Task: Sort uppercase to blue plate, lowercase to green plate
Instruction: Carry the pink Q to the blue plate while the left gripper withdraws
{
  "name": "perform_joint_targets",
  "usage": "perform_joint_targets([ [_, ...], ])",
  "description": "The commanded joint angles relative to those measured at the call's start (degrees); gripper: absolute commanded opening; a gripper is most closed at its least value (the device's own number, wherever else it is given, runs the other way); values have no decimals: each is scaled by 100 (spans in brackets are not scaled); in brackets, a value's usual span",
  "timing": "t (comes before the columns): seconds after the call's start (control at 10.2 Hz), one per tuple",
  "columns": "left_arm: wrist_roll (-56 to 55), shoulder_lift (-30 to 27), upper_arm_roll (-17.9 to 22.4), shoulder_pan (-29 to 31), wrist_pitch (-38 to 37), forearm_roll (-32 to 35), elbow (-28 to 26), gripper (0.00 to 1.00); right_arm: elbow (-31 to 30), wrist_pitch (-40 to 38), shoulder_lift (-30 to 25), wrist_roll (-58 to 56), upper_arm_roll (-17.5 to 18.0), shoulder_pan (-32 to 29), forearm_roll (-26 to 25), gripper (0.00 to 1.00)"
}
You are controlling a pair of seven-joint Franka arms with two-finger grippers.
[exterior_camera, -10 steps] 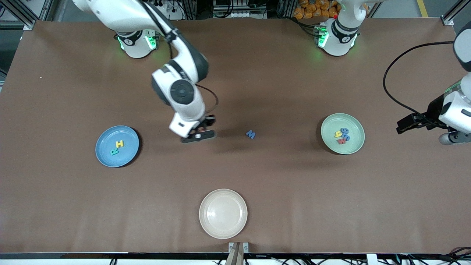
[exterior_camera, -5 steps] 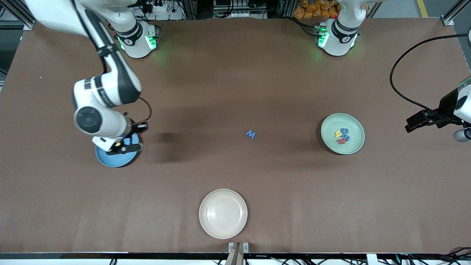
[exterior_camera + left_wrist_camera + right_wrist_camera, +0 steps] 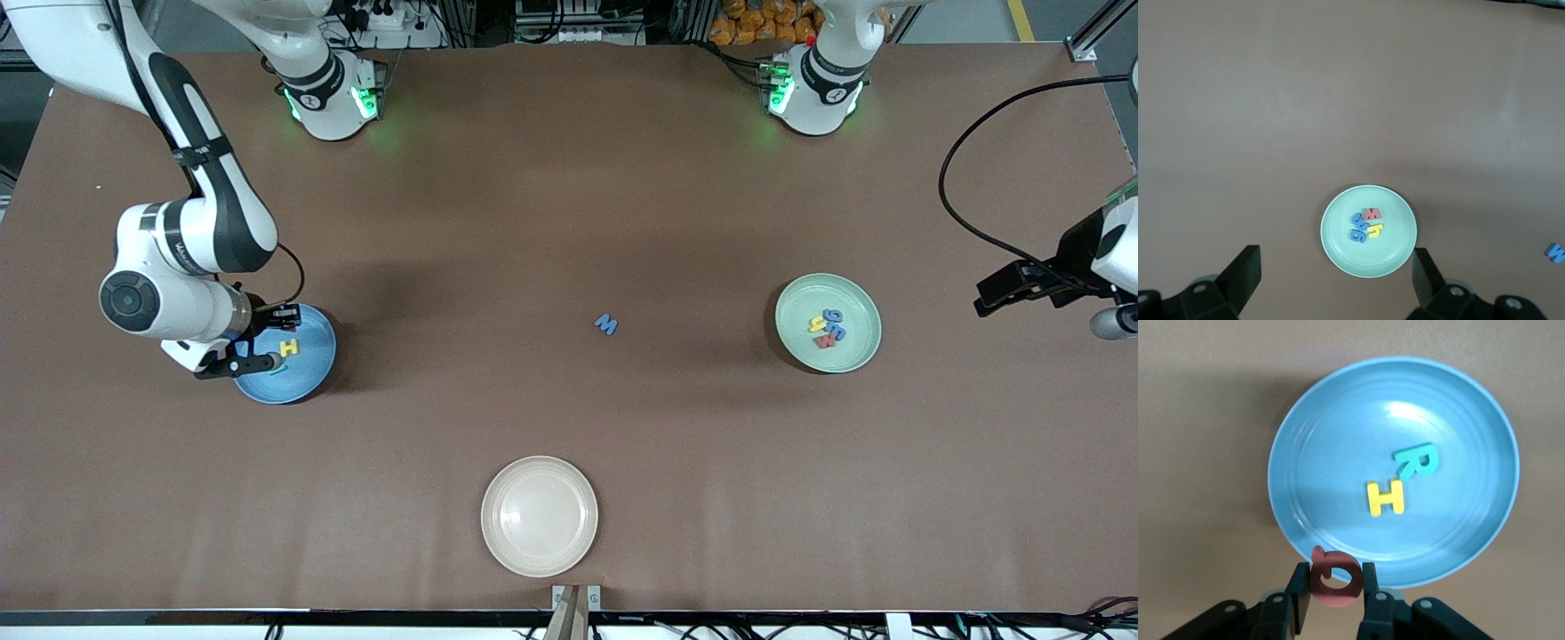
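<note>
Hovering over blue plate (image 3: 1338,427) rim: right gripper (image 3: 1331,590), clamped on red Q (image 3: 1335,579), w/ yellow H (image 3: 1385,499) & teal R (image 3: 1418,461) lying in plate just past fingertips. Waiting wide open at table's end near green plate (image 3: 1338,250): left gripper (image 3: 1335,293).

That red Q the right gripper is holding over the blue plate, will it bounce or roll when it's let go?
The red Q, pinched on edge in the right gripper, looks like thin flat foam: probably very light. It should flop flat onto the blue plate rather than roll, like the H lying there.
</note>
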Motion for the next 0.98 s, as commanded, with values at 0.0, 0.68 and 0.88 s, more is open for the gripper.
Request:
perform_joint_targets([
  [0.0,15,37,0,-52,-138,87,154,100,-51,322,17,-145,19,-13,127,12],
  [0.68,155,-375,9,132,-147,158,128,100,-33,517,-411,-197,19,5,144,100],
  [0.88,164,-455,0,124,-243,-78,127,100,98,316,-615,316,28,399,397,100],
])
